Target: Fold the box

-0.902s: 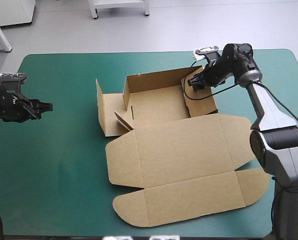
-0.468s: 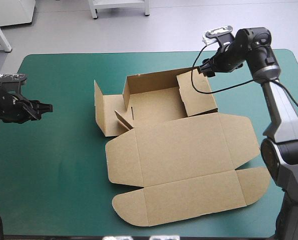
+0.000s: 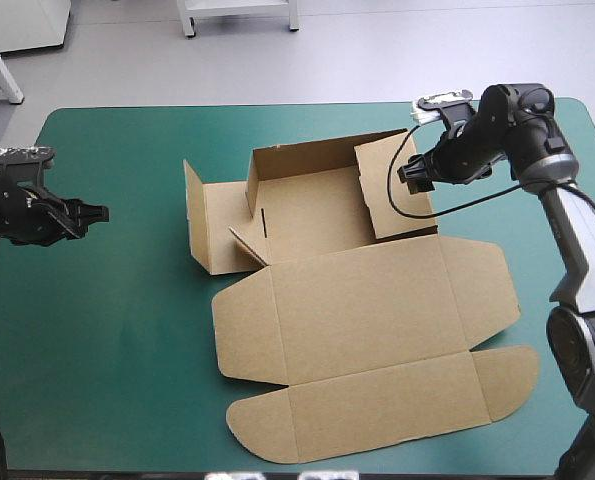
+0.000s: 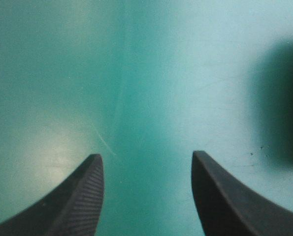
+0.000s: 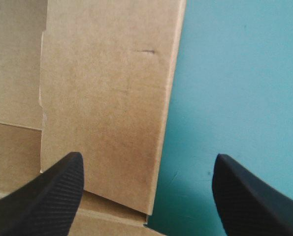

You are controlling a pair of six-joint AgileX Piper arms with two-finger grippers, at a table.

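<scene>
My right gripper (image 5: 147,157) is spread wide, one finger over the box's (image 5: 107,98) right wall and the other over bare worktop (image 5: 244,73), so the wall's outer edge runs between them. I judge I'm placed there to take or press that wall inward. Seen from above, the right gripper (image 3: 414,175) hangs just outside the raised right wall (image 3: 402,190). The box (image 3: 357,320) sits mid-worktop, its tray (image 3: 312,210) toward the far edge and its lid (image 3: 377,395) flat toward the near one. The left wall (image 3: 202,225) stands swung outward, not yet tucked. My left gripper (image 4: 145,155) is also wide and holds nothing. It sits over bare worktop well left of the box, probably kept clear until that side needs it.
</scene>
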